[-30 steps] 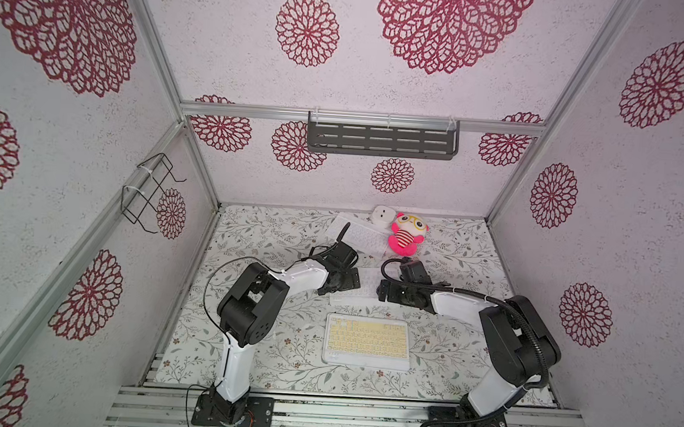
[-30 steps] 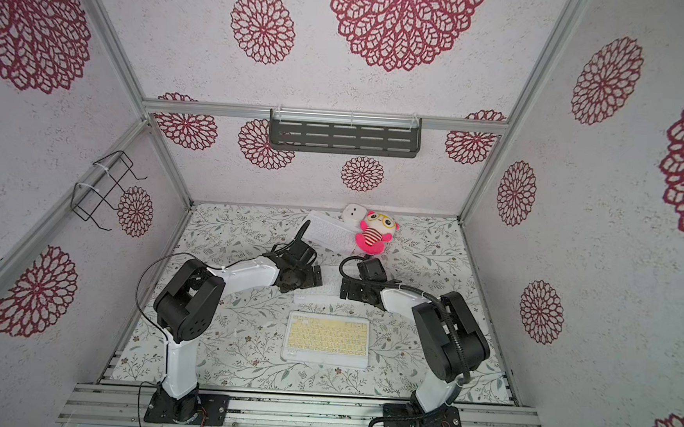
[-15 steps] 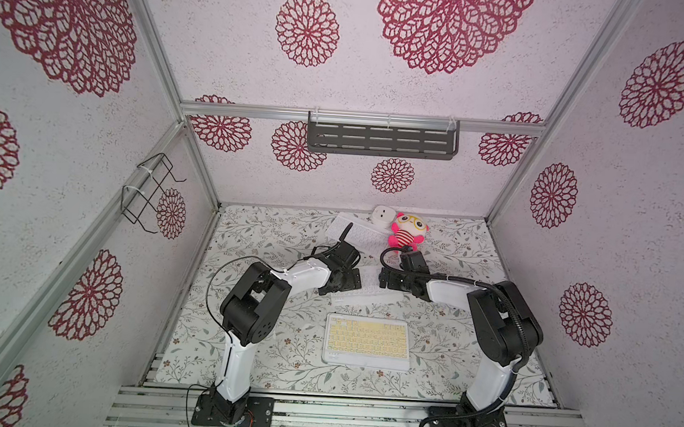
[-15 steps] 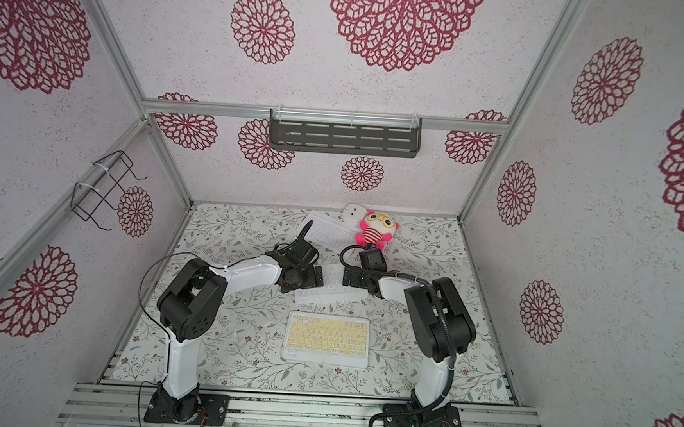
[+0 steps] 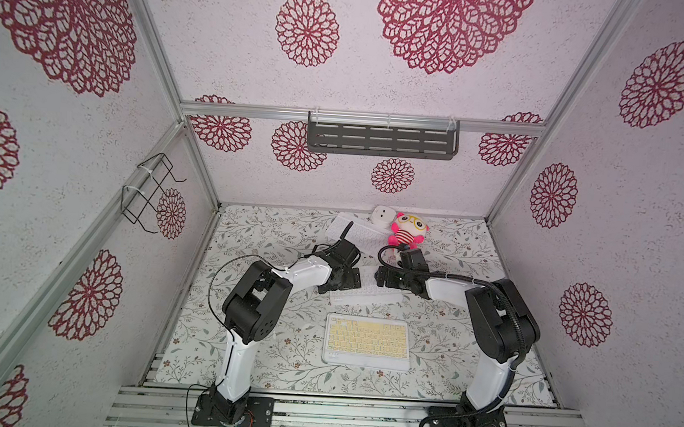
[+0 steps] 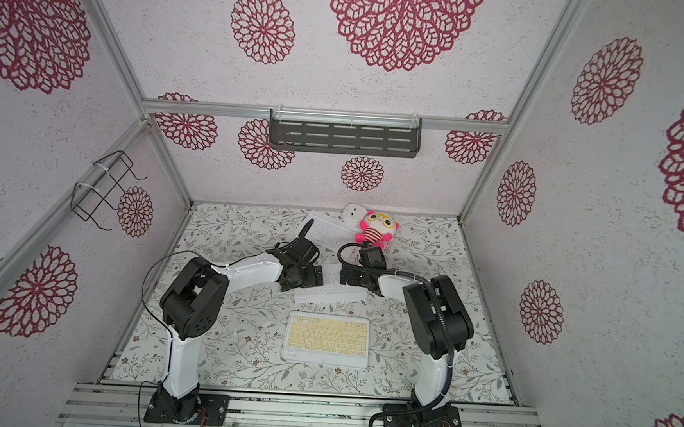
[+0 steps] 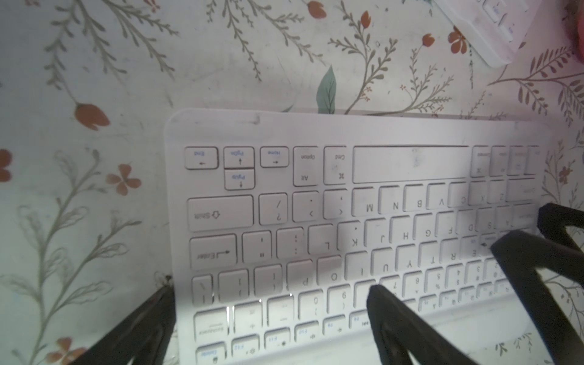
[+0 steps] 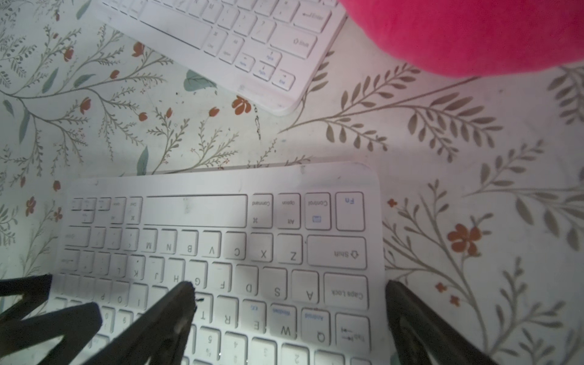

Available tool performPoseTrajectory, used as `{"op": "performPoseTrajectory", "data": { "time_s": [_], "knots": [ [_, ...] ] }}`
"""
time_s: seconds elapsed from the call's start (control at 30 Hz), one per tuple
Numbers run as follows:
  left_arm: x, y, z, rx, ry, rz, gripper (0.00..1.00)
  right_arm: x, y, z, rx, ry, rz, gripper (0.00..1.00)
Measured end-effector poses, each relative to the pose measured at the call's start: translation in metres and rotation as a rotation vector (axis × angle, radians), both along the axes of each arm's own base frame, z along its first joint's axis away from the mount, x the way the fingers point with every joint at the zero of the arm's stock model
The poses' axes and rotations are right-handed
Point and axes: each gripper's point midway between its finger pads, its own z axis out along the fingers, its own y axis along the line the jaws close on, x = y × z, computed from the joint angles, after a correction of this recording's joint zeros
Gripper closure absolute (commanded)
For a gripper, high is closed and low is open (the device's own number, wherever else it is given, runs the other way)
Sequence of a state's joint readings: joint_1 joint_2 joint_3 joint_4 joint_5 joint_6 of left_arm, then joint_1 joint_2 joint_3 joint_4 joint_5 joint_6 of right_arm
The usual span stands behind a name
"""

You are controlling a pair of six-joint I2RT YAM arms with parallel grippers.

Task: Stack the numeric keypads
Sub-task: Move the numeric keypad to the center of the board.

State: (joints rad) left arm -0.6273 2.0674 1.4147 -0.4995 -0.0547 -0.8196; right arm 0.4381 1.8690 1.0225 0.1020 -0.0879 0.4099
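White keypad (image 7: 347, 205), left hand (image 7: 271, 288) spread over one end, right hand (image 8: 288, 283) spread over the other

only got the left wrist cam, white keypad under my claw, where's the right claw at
Observer: The right claw is open at the opposite short end of the same white keypad, straddling that edge.
Operator: any keypads i can't see from here
Observer: Yes, a yellow-keyed keypad lies flat on the table, between the white one and the near edge.
Operator: whats the pink blur in my corner
Observer: A pink plush toy, lying next to the far white keypad at the table's far end.
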Motion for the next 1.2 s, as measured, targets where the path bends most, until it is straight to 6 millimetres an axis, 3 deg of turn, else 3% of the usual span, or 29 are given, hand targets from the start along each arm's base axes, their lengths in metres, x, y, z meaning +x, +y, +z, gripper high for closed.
{"op": "performPoseTrajectory", "data": {
  "time_s": [0.3, 0.8, 1.2],
  "knots": [
    [0.0, 0.005, -0.002, 0.027, 0.004, -0.037, 0.03, -0.02, 0.002, 0.002, 0.062, 0.004, 0.016, 0.04],
    [0.0, 0.005, -0.003, 0.038, 0.016, -0.041, 0.02, -0.017, -0.002, 0.01, 0.293, -0.012, 0.003, 0.04],
    [0.014, 0.025, -0.007, 0.113, 0.0, -0.01, 0.03, -0.022, 0.008, 0.015, 0.542, -0.049, 0.054, 0.04]
  ]
}}
